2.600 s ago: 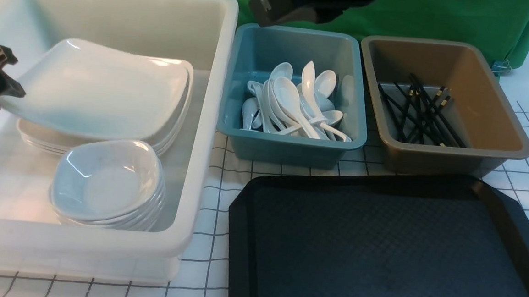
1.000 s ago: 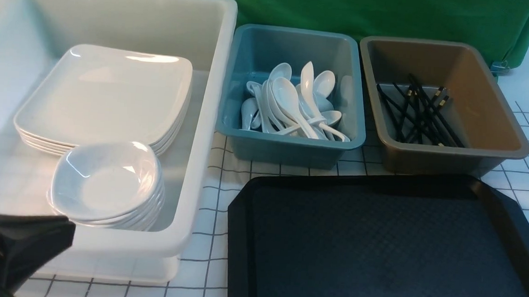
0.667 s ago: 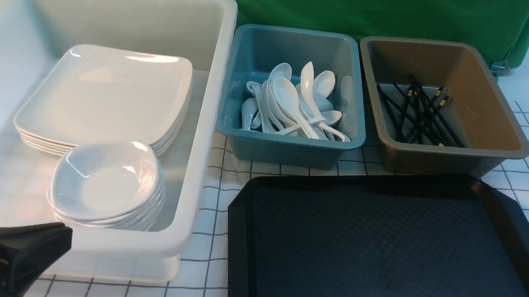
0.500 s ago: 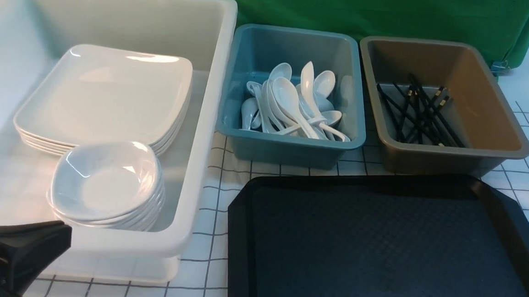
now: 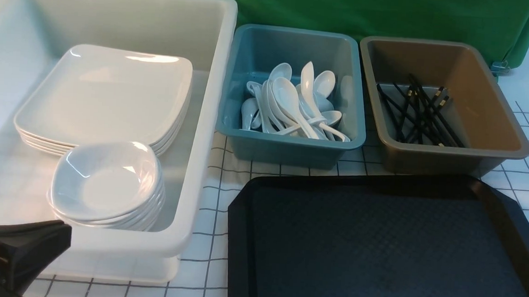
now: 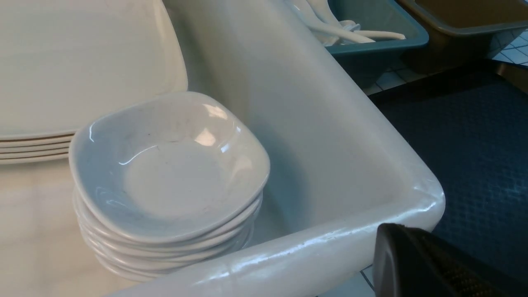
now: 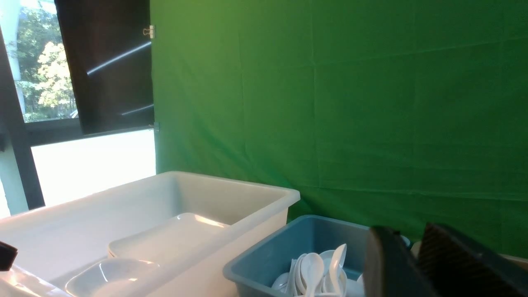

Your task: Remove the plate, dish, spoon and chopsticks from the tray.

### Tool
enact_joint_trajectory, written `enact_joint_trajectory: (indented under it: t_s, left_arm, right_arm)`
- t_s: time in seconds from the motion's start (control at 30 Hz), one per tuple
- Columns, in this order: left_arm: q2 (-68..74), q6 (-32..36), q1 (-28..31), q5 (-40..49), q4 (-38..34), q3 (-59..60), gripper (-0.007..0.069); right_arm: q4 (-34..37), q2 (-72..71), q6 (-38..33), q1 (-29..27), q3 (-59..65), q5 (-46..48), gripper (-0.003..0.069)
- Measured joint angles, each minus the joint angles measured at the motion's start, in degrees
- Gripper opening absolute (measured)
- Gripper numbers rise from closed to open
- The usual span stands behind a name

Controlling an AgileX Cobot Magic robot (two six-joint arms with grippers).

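Front view: tray [image 5: 377, 252] is lying bare on the checked cloth, nothing showing on it. Plate [image 5: 104, 95] is topping the stack in the white bin [image 5: 199, 163], with small bowls [image 5: 106, 182] stacked beside it. Spoons [image 5: 294, 106] are sitting in the teal bin [image 5: 287, 145], chopsticks [image 5: 420, 112] in the brown bin [image 5: 489, 153]. Clearing is looking finished. Left gripper [image 5: 10, 252] is hanging low by the white bin, finger spread impossible to tell; right gripper [image 7: 416, 264] is showing fingers nearly together, holding nothing.

black diamond-patterned tray [image 5: 378, 247], white plate [image 5: 104, 95]
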Motion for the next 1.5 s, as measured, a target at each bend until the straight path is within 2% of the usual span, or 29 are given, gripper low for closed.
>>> enact_joint_trajectory:
  t_s: [0.2, 0.3, 0.4, 0.53, 0.7, 0.9, 1.5]
  left_arm:
    - [0.00, -0.07, 0.00, 0.00, 0.50, 0.00, 0.0000]
    - [-0.24, -0.01, 0.00, -0.47, 3.22, 0.00, 0.0000]
    - [-2.78, -2.49, 0.22, -6.15, 8.79, 1.84, 0.0000]
    - [-9.55, -8.72, 4.42, -15.69, 17.14, 8.22, 0.0000]
    - [-18.35, -11.12, 11.38, -20.03, 19.73, 17.90, 0.0002]
    - [-26.05, -12.60, 13.29, -16.54, 20.24, 22.69, 0.0004]
    - [-26.68, -13.22, 13.29, -14.40, 21.97, 22.80, 0.0004]
  right_arm:
    - [0.00, 0.00, 0.00, 0.00, 0.00, 0.00, 0.0162]
    - [0.00, 0.00, 0.04, 0.00, 0.00, -0.02, 0.0171]
    - [0.00, 0.00, 0.04, 0.00, 0.00, -0.16, 0.0176]
    - [0.00, 0.00, 0.04, 0.00, 0.00, -0.16, 0.0178]
    - [-0.06, 0.00, 0.04, 0.00, 0.00, -0.16, 0.0190]
    - [-0.06, 0.00, 0.04, 0.00, 0.00, -0.16, 0.0203]
    - [-0.06, 0.00, 0.04, 0.00, 0.00, -0.16, 0.0236]
